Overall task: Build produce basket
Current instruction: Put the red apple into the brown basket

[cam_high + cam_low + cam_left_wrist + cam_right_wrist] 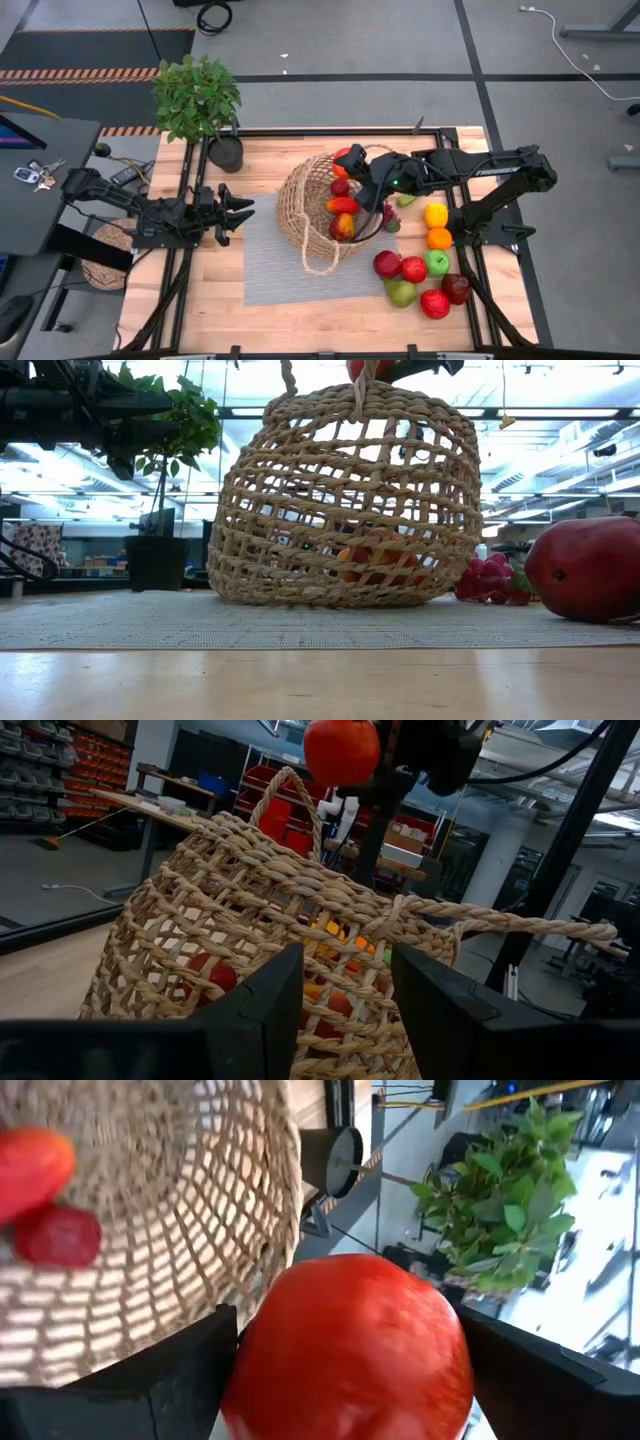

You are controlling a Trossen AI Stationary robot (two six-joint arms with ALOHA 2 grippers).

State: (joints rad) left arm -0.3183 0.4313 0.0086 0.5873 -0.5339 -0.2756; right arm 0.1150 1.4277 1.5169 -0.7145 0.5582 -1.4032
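High view shows a light wooden table (200, 300) with a grey woven mat (270, 275) laid across its middle, standing on a grey floor crossed by dark lines, with striped hazard tape off to one side. A potted plant (200, 100) sits at the table's far left corner. From the low view the room behind is a large hall with bright ceiling lights and shelving.

A wicker basket (310, 205) stands on the mat, upright with its mouth facing up, one loop handle stretched out above the mat toward the near edge. Several red and orange pieces of produce (342, 215) rest inside it. More fruit (420, 275) — red and green apples, a yellow and an orange piece — is gathered on the bare wood to the right of the basket, well apart from its rim.

The right gripper (345, 1350) hangs over the basket's mouth, above its upper rim, with a round red fruit (350, 1350) filling the space between its fingers — whether they press it or have let go I cannot tell. The left gripper (240, 210) waits just beside the basket's left side, its fingers spread and holding nothing
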